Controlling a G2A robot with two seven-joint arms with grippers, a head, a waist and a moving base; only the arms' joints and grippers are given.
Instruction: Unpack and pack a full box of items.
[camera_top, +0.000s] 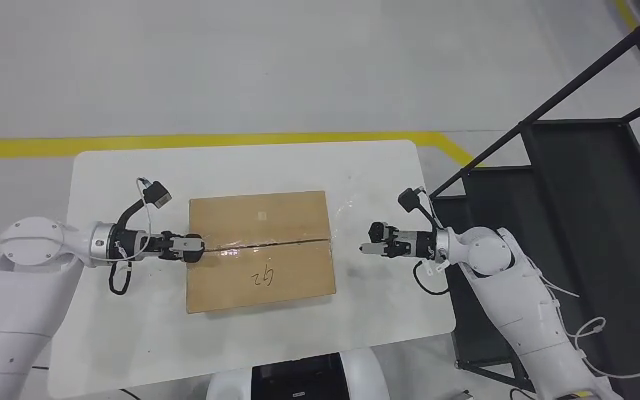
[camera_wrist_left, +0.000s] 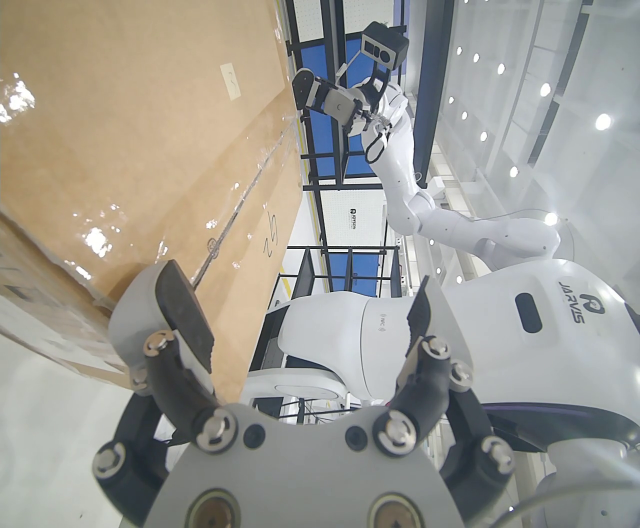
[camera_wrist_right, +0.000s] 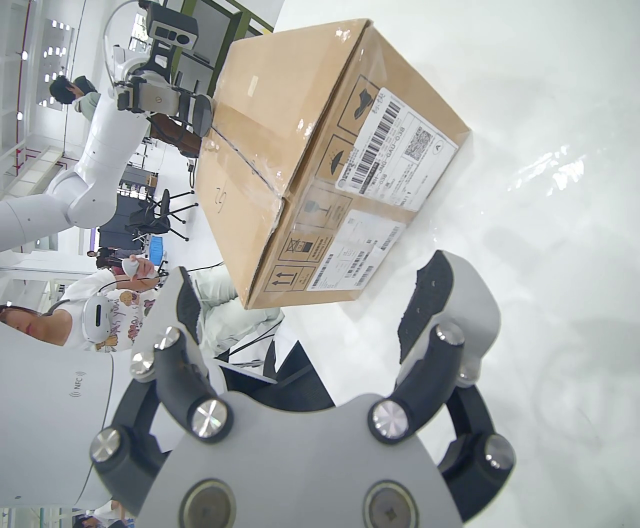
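Note:
A closed brown cardboard box (camera_top: 262, 248) sits in the middle of the white table (camera_top: 380, 180), its top seam sealed with clear tape. My left gripper (camera_top: 196, 247) is open at the box's left end, at the tape seam; one finger (camera_wrist_left: 175, 295) lies against the top edge of the box (camera_wrist_left: 125, 125). My right gripper (camera_top: 365, 246) is open and hangs a short way off the right end of the box (camera_wrist_right: 310, 150), level with the seam, holding nothing. That end carries printed labels (camera_wrist_right: 395, 145).
A black metal rack (camera_top: 560, 230) stands just past the table's right edge, close to the right arm. Bare table surface lies behind the box and in front of it.

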